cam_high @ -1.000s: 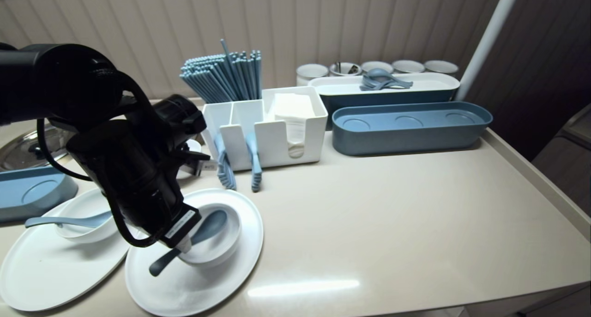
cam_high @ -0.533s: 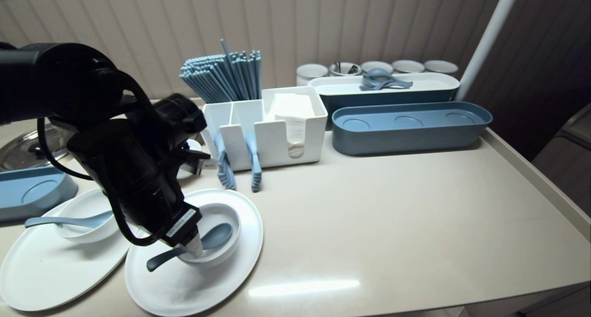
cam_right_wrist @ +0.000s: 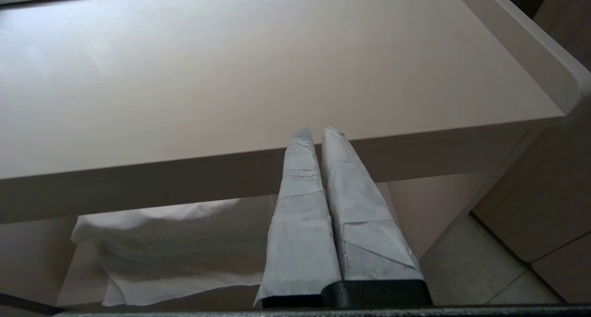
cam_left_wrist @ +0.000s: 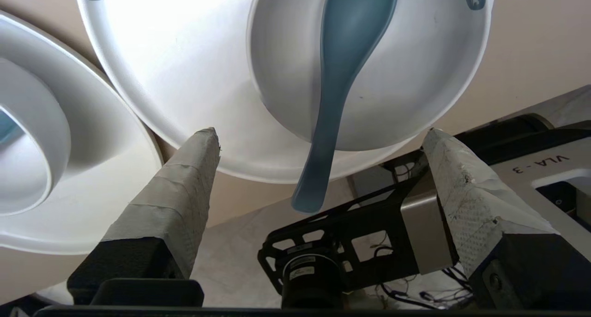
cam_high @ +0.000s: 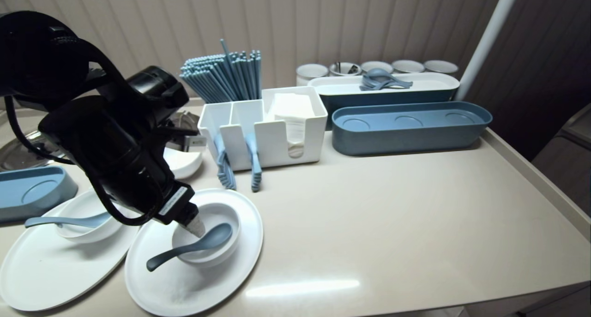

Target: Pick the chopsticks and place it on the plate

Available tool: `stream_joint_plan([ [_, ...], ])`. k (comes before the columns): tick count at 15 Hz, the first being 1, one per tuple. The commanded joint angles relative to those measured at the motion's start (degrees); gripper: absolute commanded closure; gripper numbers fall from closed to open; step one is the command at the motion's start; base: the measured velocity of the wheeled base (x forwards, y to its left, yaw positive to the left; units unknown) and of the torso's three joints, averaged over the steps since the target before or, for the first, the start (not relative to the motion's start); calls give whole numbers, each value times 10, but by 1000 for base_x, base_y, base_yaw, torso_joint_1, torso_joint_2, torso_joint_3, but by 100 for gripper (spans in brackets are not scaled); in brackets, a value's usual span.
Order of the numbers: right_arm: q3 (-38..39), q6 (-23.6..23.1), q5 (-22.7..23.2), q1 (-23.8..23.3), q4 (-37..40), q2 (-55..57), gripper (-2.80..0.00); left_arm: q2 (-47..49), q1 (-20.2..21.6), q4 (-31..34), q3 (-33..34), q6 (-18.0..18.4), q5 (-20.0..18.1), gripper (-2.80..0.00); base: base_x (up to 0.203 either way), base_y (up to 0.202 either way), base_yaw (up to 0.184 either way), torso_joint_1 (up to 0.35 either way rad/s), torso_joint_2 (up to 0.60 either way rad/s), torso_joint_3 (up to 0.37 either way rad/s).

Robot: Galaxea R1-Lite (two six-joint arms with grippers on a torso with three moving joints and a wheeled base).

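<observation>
A dark blue soup spoon [cam_high: 194,248] lies in a white bowl [cam_high: 231,248], its handle sticking out over the rim toward the table's front. The bowl stands on a round white plate [cam_high: 194,284]. My left gripper [cam_high: 191,222] hangs just above the bowl's left rim, open and holding nothing. In the left wrist view the spoon [cam_left_wrist: 351,44] rests free in the bowl [cam_left_wrist: 415,77] on the plate [cam_left_wrist: 175,54], and the left gripper [cam_left_wrist: 319,132] has its taped fingers spread wide on either side of the handle. My right gripper [cam_right_wrist: 318,128] is parked, shut, out past the table's front edge [cam_right_wrist: 415,141].
A second plate [cam_high: 46,266] with a bowl [cam_high: 83,229] and spoon sits at the left, beside a blue tray [cam_high: 27,192]. Behind are a small white bowl [cam_high: 184,162], a white organizer [cam_high: 272,128] with chopsticks [cam_high: 226,77], a long blue tray [cam_high: 411,128] and cups.
The left gripper has opened and let go of the spoon, which now rests lower in the bowl. The arm has moved only a little.
</observation>
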Motion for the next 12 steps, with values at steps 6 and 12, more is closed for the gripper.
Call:
stream_joint_plan([
  [6, 0, 0, 0, 0, 0, 0, 0, -21, 15, 3, -21, -4, -2, -280, 0, 0, 0, 0, 0, 0],
  [12, 0, 0, 0, 0, 0, 0, 0, -34, 16, -16, -28, -24, -2, -280, 0, 0, 0, 0, 0, 0],
])
